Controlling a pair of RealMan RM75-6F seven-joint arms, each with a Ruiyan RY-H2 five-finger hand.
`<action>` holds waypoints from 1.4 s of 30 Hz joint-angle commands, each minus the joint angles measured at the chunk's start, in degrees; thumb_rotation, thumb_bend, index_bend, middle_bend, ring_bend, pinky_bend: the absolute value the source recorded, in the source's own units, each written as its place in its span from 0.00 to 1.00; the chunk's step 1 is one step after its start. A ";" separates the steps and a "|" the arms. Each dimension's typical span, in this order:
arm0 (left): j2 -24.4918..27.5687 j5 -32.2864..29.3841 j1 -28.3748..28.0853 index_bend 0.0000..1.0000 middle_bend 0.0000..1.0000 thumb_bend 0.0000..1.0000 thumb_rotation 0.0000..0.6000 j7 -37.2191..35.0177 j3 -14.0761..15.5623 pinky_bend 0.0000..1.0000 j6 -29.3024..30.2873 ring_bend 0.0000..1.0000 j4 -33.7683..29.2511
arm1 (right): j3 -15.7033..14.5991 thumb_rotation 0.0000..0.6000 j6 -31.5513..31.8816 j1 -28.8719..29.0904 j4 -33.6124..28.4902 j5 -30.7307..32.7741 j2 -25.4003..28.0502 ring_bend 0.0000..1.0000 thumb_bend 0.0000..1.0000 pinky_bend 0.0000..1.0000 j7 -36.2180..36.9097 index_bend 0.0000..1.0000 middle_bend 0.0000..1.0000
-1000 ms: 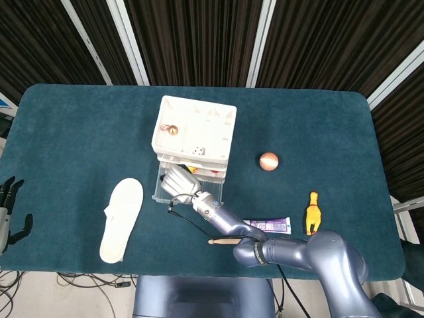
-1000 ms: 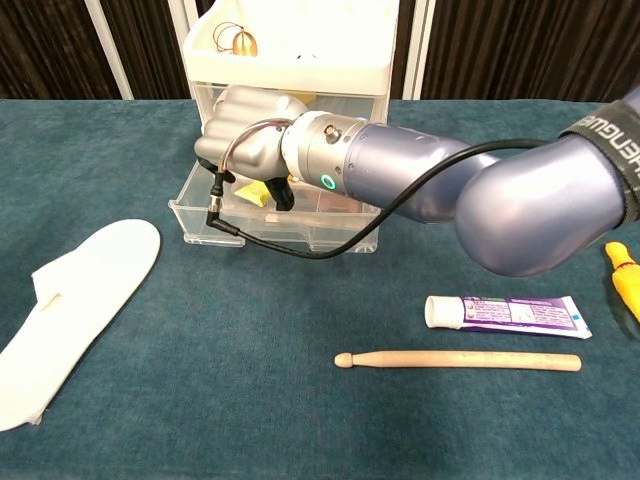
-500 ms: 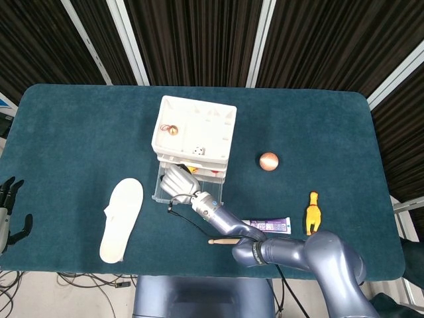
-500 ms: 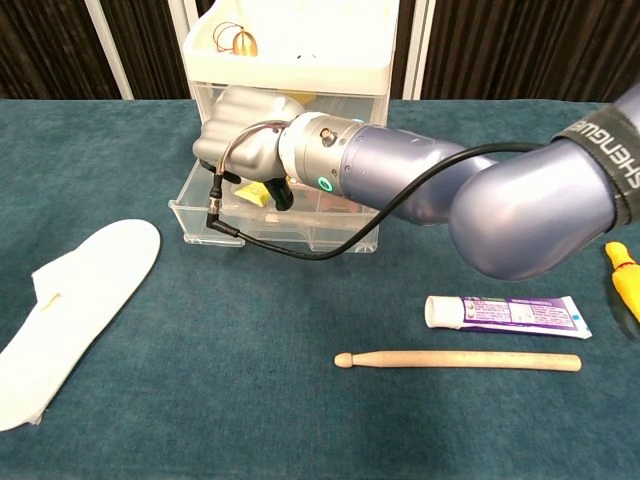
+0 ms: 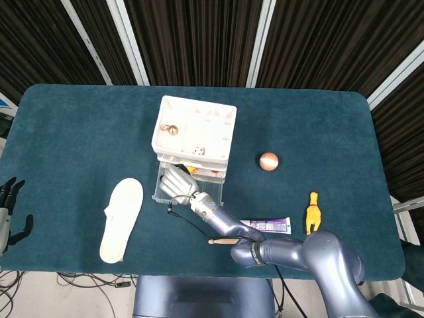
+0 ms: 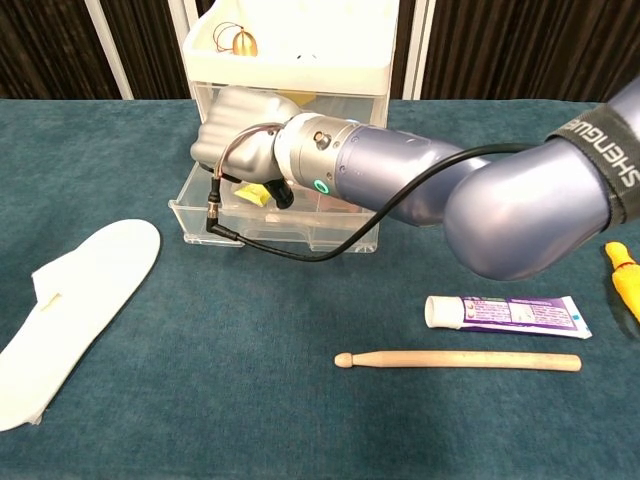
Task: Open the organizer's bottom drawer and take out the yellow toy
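Note:
The white organizer [image 5: 194,129] stands mid-table with its clear bottom drawer [image 6: 275,230] pulled out toward me. My right hand [image 6: 240,140] reaches down into that drawer, fingers curled in. The yellow toy [image 6: 254,194] peeks out just under the palm, but the hand is not gripping it. In the head view the right hand [image 5: 177,183] covers the drawer's left half, with a bit of yellow toy [image 5: 189,170] at its far side. The fingertips are hidden. My left hand [image 5: 8,212] hangs off the table's left edge, fingers apart and holding nothing.
A white insole [image 6: 70,300] lies left of the drawer. Right of it lie a toothpaste tube [image 6: 505,325] and a wooden drumstick [image 6: 460,360] near the front. A yellow rubber chicken [image 5: 313,212] and an orange ball [image 5: 269,161] sit further right. A small bell [image 5: 172,130] rests in the top tray.
My right hand has barely moved over the drawer. The yellow toy and the drawer stay where they were. The left hand has not moved.

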 commanded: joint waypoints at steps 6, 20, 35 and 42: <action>0.07 0.16 -0.01 0.06 0.00 0.46 1.00 -0.17 0.10 0.00 -0.06 0.00 -0.06 | -0.09 1.00 -0.97 1.12 -1.85 1.97 1.04 1.00 0.20 1.00 -3.38 0.47 1.00; 0.17 0.12 -0.03 0.06 0.00 0.46 1.00 -0.31 0.10 0.00 -0.11 0.00 -0.14 | -0.71 1.00 -2.16 3.05 -3.75 6.58 2.32 1.00 0.20 1.00 -7.76 0.47 1.00; 0.21 0.17 -0.06 0.06 0.00 0.46 1.00 -0.36 0.17 0.00 -0.19 0.00 -0.14 | -1.71 1.00 -2.44 4.40 -4.12 9.41 2.58 1.00 0.36 1.00 -8.33 0.47 1.00; 0.26 0.07 -0.05 0.06 0.00 0.46 1.00 -0.44 0.16 0.00 -0.25 0.00 -0.18 | -2.12 1.00 -2.14 4.71 -4.17 9.76 2.60 1.00 0.38 1.00 -7.54 0.47 1.00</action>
